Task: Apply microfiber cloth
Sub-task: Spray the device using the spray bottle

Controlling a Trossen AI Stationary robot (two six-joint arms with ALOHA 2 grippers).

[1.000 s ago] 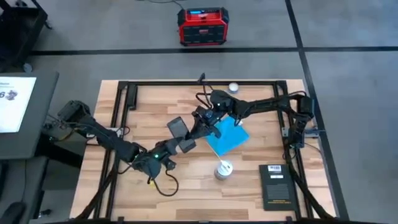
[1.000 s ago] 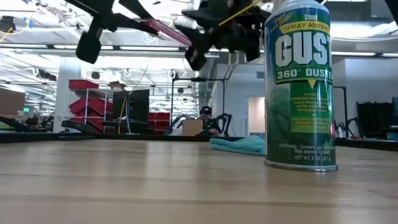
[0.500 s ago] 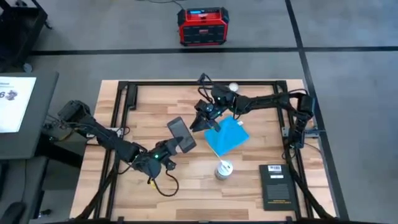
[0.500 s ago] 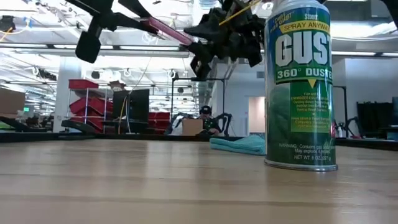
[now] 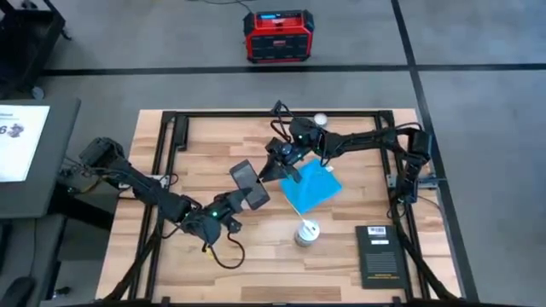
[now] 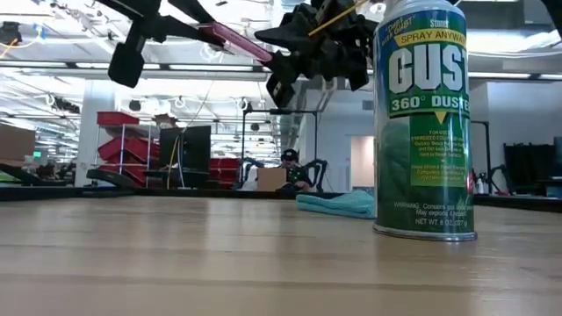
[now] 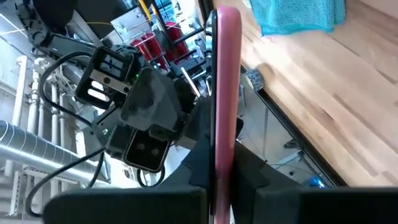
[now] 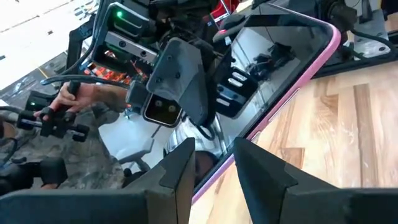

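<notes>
The blue microfiber cloth (image 5: pixel 311 188) lies flat on the table right of centre, with no gripper on it; it also shows in the low view (image 6: pixel 338 204) and the left wrist view (image 7: pixel 298 15). My left gripper (image 5: pixel 243 198) is shut on a pink-backed phone (image 5: pixel 247 181) held above the table's middle. My right gripper (image 5: pixel 275 166) hangs open just right of the phone, above the cloth's left corner. In its own wrist view, my right gripper (image 8: pixel 214 171) faces the phone's black screen (image 8: pixel 273 68). My left gripper pinches the phone's near end (image 7: pixel 214 177) between its two fingers, one on the screen and one on the pink back. The fingers come slanting from the table's near left and lie along the phone. The phone is lifted clear and tilted. Whether my right gripper touches the phone, I cannot tell.
A green duster can (image 5: pixel 305 232) stands near the front, right of centre. A black booklet (image 5: pixel 380 254) lies at the front right. A white ball (image 5: pixel 320 119) sits at the far edge. A person's hands (image 8: pixel 81 102) show beyond the table.
My right gripper has drawn a little away from the phone toward the table's far edge and stays open. The phone in my left gripper is held still, at about the same tilt as before.
</notes>
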